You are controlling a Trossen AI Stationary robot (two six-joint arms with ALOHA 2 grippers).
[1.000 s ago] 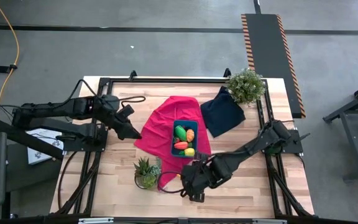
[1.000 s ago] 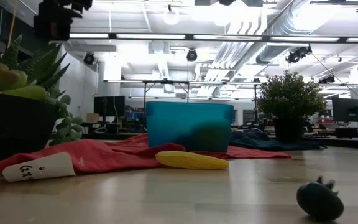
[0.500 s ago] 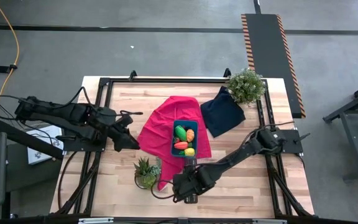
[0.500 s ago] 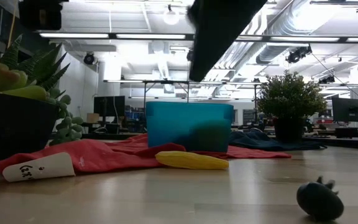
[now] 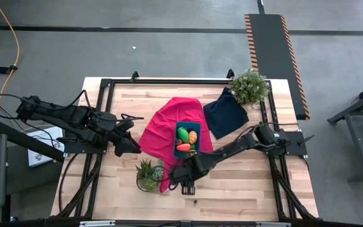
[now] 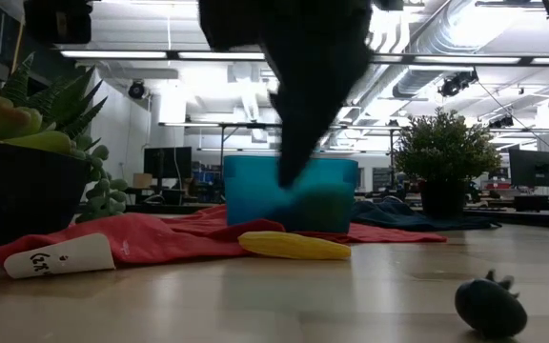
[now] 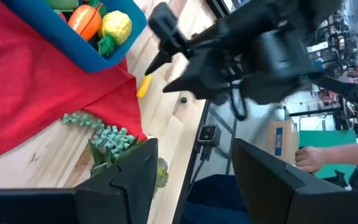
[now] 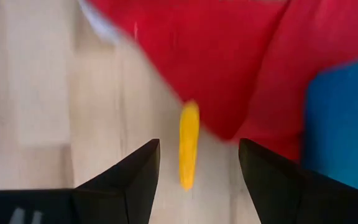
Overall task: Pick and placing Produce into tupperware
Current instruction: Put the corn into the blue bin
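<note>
The teal tupperware stands on a red cloth and holds green, orange, red-orange and yellow produce. One long yellow piece of produce lies on the bare wood by the cloth's near edge; it also shows in the low view. My right gripper is open above it, pointing down, with one finger on either side and clear of it; in the high view my right gripper hides it. My left gripper is open and empty, left of the red cloth.
A small potted succulent stands just left of my right gripper. A leafy potted plant and a navy cloth are at the far right. A small dark object lies on the wood near the front edge.
My right gripper has gone toward the table's left edge and down, and now stands over the yellow piece; it has come into the low view from above. My left gripper has moved slightly toward the table's near edge.
</note>
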